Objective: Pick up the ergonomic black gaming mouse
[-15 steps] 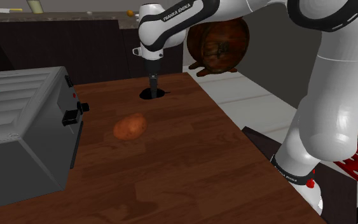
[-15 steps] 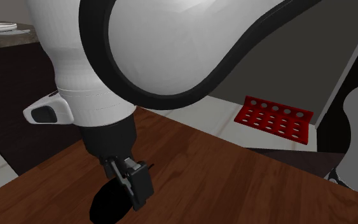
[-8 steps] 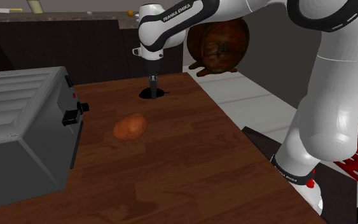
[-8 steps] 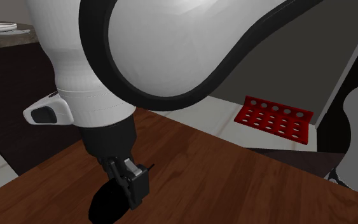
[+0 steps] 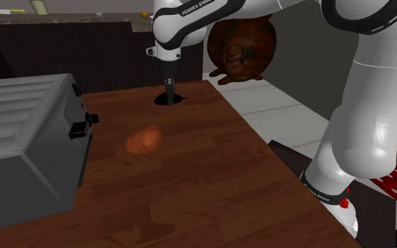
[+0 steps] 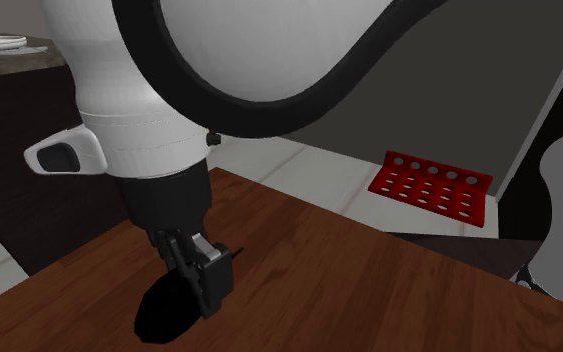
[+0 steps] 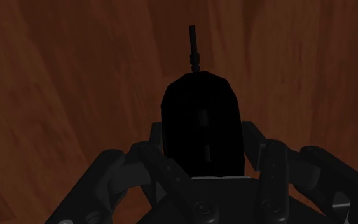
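Gripper clamped across black mouse, near far edge of counter | mouse judged light, rigid, slick-shelled — best held at mid-body flanks, clear of cord stub

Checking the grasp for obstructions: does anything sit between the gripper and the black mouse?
Nothing visible does. The gripper clasps the black mouse directly between its fingers; the potato and the toaster lie well apart on the wooden table.
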